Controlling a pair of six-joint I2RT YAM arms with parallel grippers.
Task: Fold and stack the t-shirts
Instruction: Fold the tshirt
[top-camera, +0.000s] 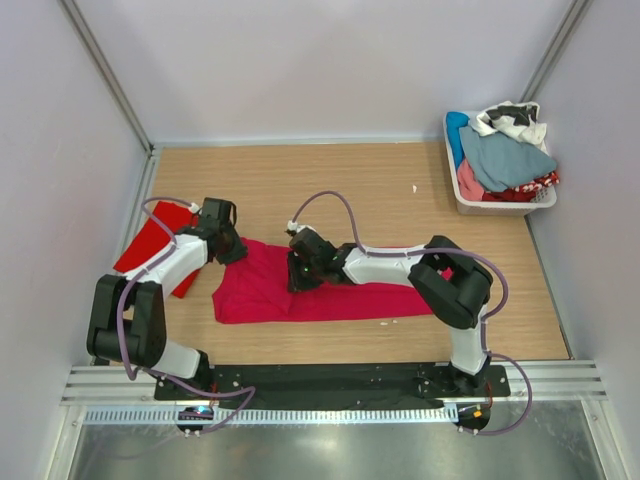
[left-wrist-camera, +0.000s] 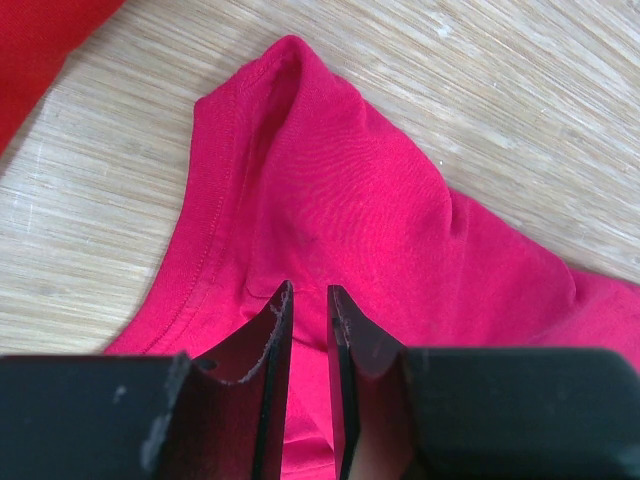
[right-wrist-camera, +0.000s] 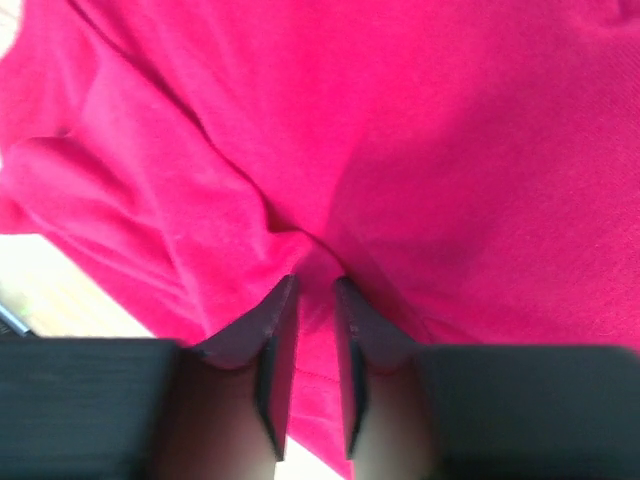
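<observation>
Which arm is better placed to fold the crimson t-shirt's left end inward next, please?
The left arm, probably: its jaws are open just above the crimson t-shirt near that end's corner, while the right arm has its jaws on cloth nearer the shirt's middle.

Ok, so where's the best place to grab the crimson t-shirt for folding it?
By a pinched-up ridge of cloth, from straight above: the crimson t-shirt lies flat on the table, leaving no edge to get under. The left gripper is open above the cloth near the hemmed corner, the right gripper pinches mid-cloth.
</observation>
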